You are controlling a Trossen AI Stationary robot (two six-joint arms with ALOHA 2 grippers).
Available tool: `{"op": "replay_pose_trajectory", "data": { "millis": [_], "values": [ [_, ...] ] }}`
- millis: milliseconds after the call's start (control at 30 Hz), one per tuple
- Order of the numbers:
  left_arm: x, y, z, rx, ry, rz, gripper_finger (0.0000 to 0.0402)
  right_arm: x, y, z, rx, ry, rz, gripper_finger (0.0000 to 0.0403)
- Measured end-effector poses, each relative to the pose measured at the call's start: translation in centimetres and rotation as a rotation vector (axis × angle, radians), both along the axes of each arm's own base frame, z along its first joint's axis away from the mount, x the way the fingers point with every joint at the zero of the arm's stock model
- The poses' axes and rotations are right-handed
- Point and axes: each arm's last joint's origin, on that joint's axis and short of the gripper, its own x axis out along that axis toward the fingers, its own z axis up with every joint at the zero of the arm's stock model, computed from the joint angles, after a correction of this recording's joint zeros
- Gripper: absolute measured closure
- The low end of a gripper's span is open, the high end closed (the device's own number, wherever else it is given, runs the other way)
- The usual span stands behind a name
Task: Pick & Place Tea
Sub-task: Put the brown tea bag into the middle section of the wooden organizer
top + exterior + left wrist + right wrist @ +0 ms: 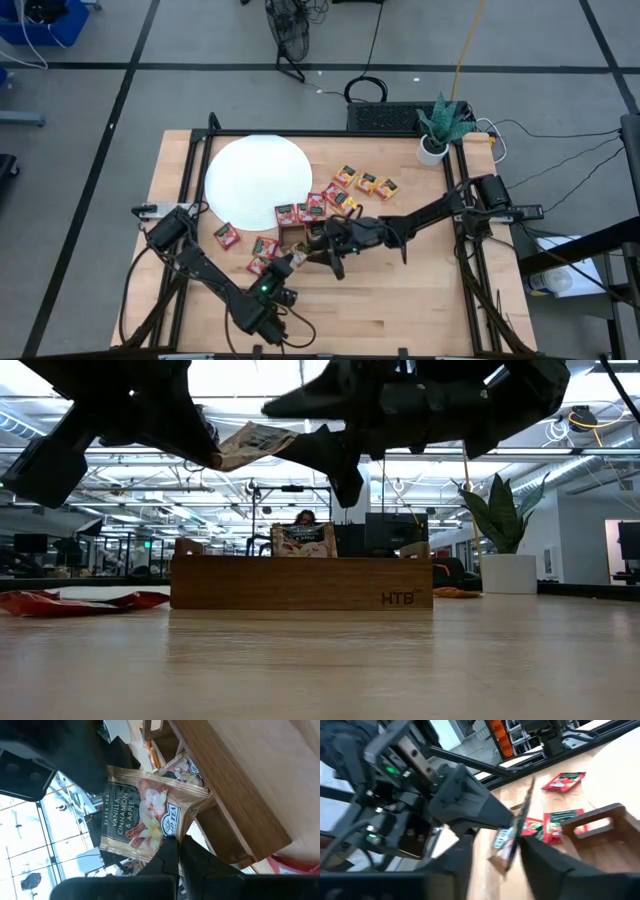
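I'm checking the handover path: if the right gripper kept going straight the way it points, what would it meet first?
Probably the tea sachet pinched by the left gripper, edge-on between the right gripper's fingers.

The high view looks straight down on the whole table (420, 290). The low view sits at table-top level, facing across to the wooden tray (300, 582). Both wrist views look from close range at one tea sachet (145, 815), also seen edge-on (517, 832).
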Motion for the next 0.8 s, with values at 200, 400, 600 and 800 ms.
{"op": "replay_pose_trajectory", "data": {
  "millis": [200,400,600,800],
  "values": [
    [0.5,0.2,-0.1,-0.031,-0.035,0.015,0.0388,0.0,-0.2,-0.1,-0.085,-0.01,-0.019,0.0394],
    [1.1,0.3,0.2,-0.169,-0.08,0.07,0.0384,-0.2,0.0,0.3,-0.22,-0.02,-0.086,0.0402],
    [-0.4,0.7,3.3,-0.349,-0.204,0.064,0.0382,-1.4,0.0,2.7,-0.402,-0.023,-0.198,0.0403],
    [-3.5,2.0,6.1,-0.712,-0.295,-0.074,0.0381,-2.7,-0.1,4.7,-0.65,0.006,-0.177,0.0403]
  ]
}}
